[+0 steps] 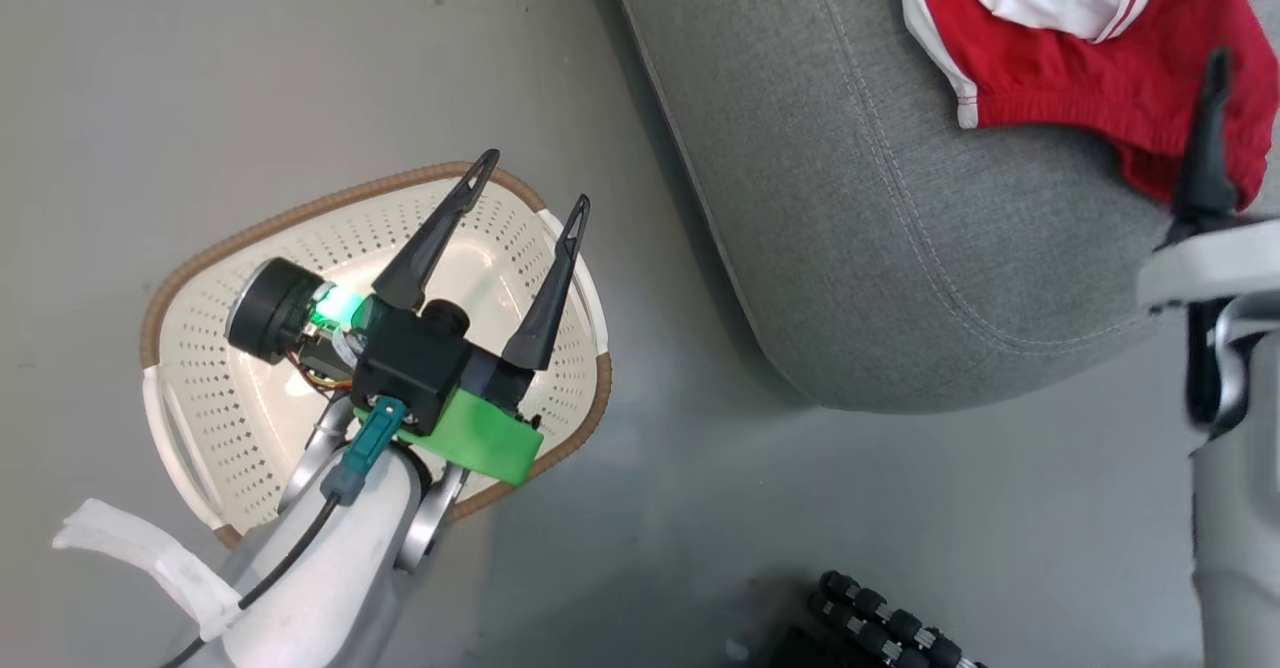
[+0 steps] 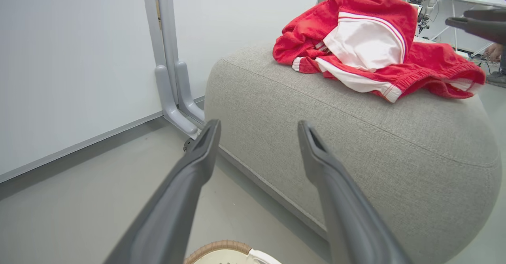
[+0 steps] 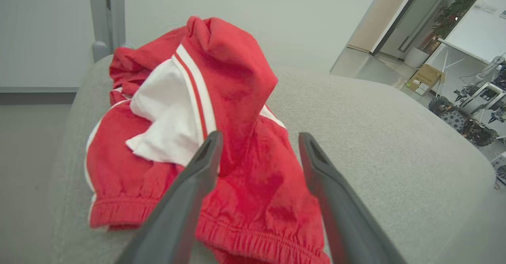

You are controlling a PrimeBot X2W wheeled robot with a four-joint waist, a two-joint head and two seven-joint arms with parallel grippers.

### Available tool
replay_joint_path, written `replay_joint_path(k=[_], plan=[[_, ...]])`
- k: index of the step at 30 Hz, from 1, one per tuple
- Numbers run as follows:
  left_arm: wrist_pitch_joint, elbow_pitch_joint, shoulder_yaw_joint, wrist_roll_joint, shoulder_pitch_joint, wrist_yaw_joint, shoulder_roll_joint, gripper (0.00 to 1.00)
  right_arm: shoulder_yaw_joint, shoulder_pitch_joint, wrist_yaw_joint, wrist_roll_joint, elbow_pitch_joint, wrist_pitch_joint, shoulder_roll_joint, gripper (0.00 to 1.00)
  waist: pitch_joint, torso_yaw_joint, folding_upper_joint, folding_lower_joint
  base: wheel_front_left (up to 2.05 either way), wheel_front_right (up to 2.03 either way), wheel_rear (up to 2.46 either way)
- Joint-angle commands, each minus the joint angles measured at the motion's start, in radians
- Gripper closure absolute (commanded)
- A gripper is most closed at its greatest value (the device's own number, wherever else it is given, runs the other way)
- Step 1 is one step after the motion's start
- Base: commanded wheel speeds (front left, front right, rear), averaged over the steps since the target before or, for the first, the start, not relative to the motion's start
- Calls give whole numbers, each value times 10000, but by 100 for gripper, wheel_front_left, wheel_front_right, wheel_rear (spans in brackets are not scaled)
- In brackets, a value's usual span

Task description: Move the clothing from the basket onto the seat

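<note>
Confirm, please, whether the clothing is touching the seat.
Touching. The left wrist view shows the clothing lying heaped on top of the seat.

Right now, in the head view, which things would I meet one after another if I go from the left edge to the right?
basket → strip of bare floor → seat → clothing, which lies on the seat's right part.

- The left gripper (image 1: 535, 180) hangs over the basket (image 1: 300, 210), fingers (image 1: 430, 243) spread apart.
- The basket stands on the grey floor (image 1: 700, 508), near the seat (image 1: 880, 248).
- The clothing (image 1: 1080, 78) lies on the seat.
- One dark finger of the right gripper (image 1: 1210, 138) crosses the clothing's edge.
</note>
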Motion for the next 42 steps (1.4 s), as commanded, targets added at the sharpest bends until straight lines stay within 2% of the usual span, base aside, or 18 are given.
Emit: replay_joint_path(k=[1,5,8,10,14,19,29,39,42], plan=[[-112,92,72,-140,181,38,-96,0,152,470,-14,-80,-344,-31,156,0,-707,207,-1,0,0,0,0],[-217,446,232,-381,592,125,-469,0,867,1579,-14,149,-961,-31,655,0,-1489,537,-1,0,0,0,0],[-210,257,772,-676,989,284,-994,0,1837,2142,-14,836,-1481,-31,840,0,-2043,995,-1,0,0,0,0],[-207,262,1056,-830,1326,221,-1232,0,2122,2472,-14,1225,-1786,-31,889,0,-2348,1324,-1,0,0,0,0],[-204,-43,1900,-601,1887,326,-1694,0,3102,3087,-12,1800,-2249,-31,1051,0,-3007,2071,-1,0,0,0,0],[-204,-437,2819,-259,2869,361,-2015,0,3961,3657,-14,1950,-2352,-31,1113,0,-3716,2802,-1,0,0,0,0],[-207,-804,4034,-31,4784,85,-2223,0,4147,4478,-14,1845,-2345,-31,993,0,-4914,3479,-1,0,0,0,0],[-207,-1263,4334,-263,6290,538,-2244,0,4231,5419,-12,1754,-2461,-31,813,0,-5998,3364,-1,0,0,0,0],[-207,-1169,4310,-286,6540,531,-2243,0,4185,5692,-12,1719,-2489,-31,819,0,-6197,3334,-1,0,0,0,0]])
